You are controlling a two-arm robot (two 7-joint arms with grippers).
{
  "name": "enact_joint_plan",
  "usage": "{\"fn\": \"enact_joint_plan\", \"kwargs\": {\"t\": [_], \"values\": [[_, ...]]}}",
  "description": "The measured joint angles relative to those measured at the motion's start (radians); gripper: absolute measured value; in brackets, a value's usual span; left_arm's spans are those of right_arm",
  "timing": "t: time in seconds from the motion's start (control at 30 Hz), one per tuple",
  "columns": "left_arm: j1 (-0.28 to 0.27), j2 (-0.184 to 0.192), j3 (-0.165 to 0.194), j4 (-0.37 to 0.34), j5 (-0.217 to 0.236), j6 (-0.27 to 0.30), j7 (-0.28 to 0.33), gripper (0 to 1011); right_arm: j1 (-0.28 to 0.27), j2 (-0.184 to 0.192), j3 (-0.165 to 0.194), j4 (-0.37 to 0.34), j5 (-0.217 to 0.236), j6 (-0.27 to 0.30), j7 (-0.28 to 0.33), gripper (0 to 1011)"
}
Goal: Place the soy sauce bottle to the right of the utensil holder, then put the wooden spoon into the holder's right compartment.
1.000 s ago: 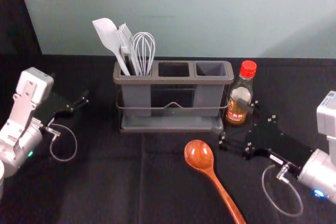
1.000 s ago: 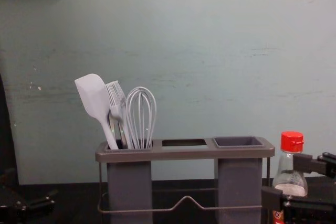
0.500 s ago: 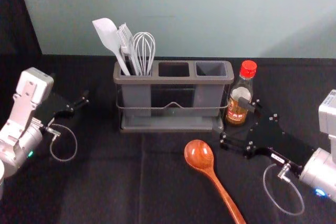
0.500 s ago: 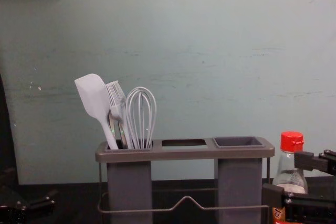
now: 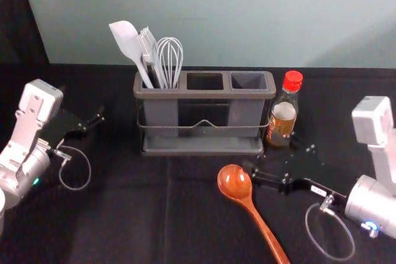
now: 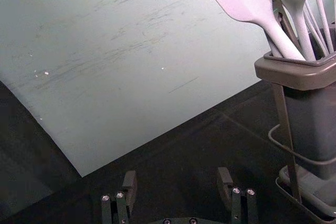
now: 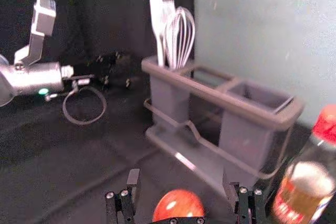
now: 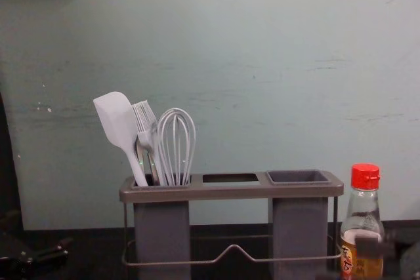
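Glossy wooden spoon (image 5: 235, 182), matt cloth (image 5: 124, 221), smooth bottle (image 5: 283, 115)

Glare on spoon (image 5: 234, 181) — shadow on wall (image 5: 362, 51)

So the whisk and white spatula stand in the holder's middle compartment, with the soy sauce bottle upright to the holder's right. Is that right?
Not the middle: the chest view shows the whisk and white spatula in the holder's left compartment. The soy sauce bottle does stand upright to the holder's right.
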Motion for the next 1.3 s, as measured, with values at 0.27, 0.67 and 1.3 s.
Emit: {"fn": "enact_joint_plan", "kwargs": {"t": [0.27,0.67,1.3], "values": [[0.000,0.000,0.000,0.000,0.000,0.000,0.000,1005,0.054,0.023,-0.038,-0.081,0.075,0.366,-0.064,1003],[0.000,0.000,0.000,0.000,0.000,0.000,0.000,1005,0.213,0.000,-0.147,-0.105,0.096,0.762,-0.161,1003],[0.000,0.000,0.000,0.000,0.000,0.000,0.000,1005,0.233,-0.174,-0.207,-0.049,-0.047,0.844,-0.346,1003]]}}
